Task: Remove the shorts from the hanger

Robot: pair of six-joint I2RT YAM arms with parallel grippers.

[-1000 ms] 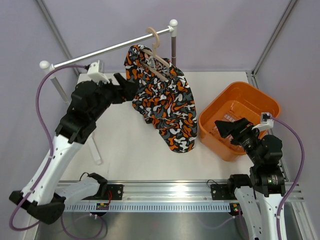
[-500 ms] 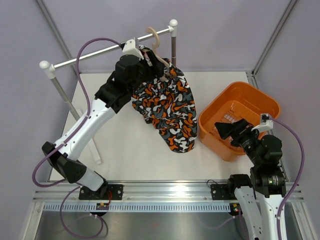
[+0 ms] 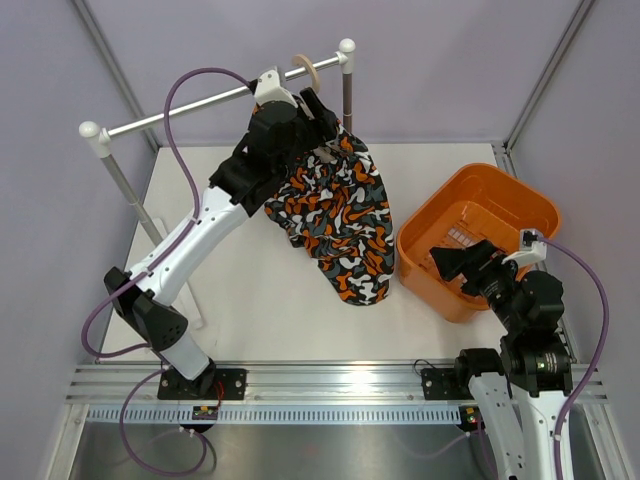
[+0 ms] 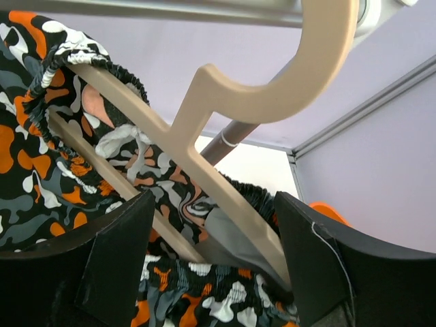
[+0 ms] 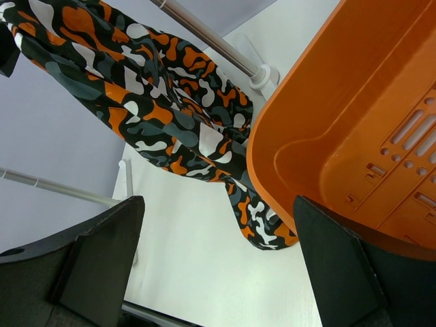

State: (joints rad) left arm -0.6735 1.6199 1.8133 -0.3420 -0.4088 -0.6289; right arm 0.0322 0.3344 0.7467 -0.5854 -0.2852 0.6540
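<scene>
The left gripper (image 4: 212,252) has its jaws spread wide, and one sloping shoulder of the hanger (image 4: 194,116) runs down through the gap between its two dark fingers (image 4: 116,262). Whether either finger presses on the wood cannot be told. The elastic waistband of the shorts (image 4: 27,177) is stretched over that shoulder and over the lower bar. The gathered camouflage cloth bunches just in front of the fingertips and below them. Above the jaws the hanger's neck rises into its curved hook, which loops over the metal rail (image 4: 170,10) near the rail's right post. In the top view the left arm reaches up and across the table (image 3: 230,290) to the rail. From there the shorts hang down and to the right, and their lower end lies on the white surface just beside the orange basket (image 5: 354,102). The right gripper (image 5: 218,266) also has its jaws wide apart with nothing between them. It hovers by the near left side of the basket, well apart from the hanger. Its camera looks past the basket's rim at the draped legs of the shorts.
</scene>
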